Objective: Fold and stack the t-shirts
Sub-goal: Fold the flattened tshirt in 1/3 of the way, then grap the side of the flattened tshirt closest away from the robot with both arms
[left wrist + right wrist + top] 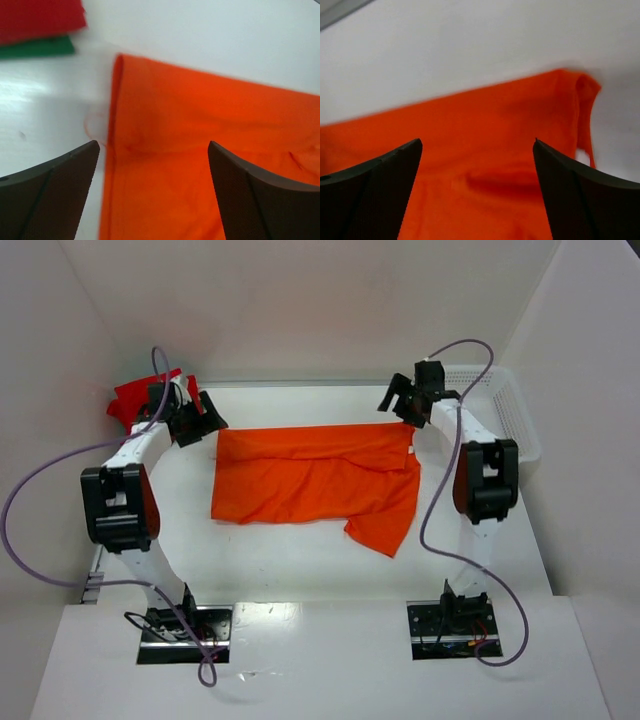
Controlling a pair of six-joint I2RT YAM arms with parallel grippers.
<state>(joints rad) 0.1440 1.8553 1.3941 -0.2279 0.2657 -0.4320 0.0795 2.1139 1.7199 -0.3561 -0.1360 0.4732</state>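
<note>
Orange tee half folded, both pincers empty: where to grab next?

So the orange t-shirt (315, 485) is lying flat on the table (300, 570), spread wide. Its far edge looks like a doubled-over fold, and one loose flap pokes out at its near-right corner. The left gripper (200, 418) hovers just off the shirt's far-left corner and the right gripper (398, 405) just off its far-right corner. In both wrist views the jaws are spread wide with nothing pinched between them, just orange cloth underneath.

Off past the shirt's far-left corner there's a red t-shirt (135, 398) with a green t-shirt (37, 47) peeking out from under it. I'd guess that's the stack. The white basket (510, 410) sits out beyond the shirt's right side.

My take on handling: this thing is light, limp and totally floppy. It won't hold any shape, it'll drape off whatever you pinch, and a single layer can slide away from the one below. So I'd go for the corners, one per arm, biting deep enough to catch every layer at the folded edge or a hem where it's thicker. That stray near-right flap probably needs tucking in before the next fold, otherwise it ends up lopsided
</note>
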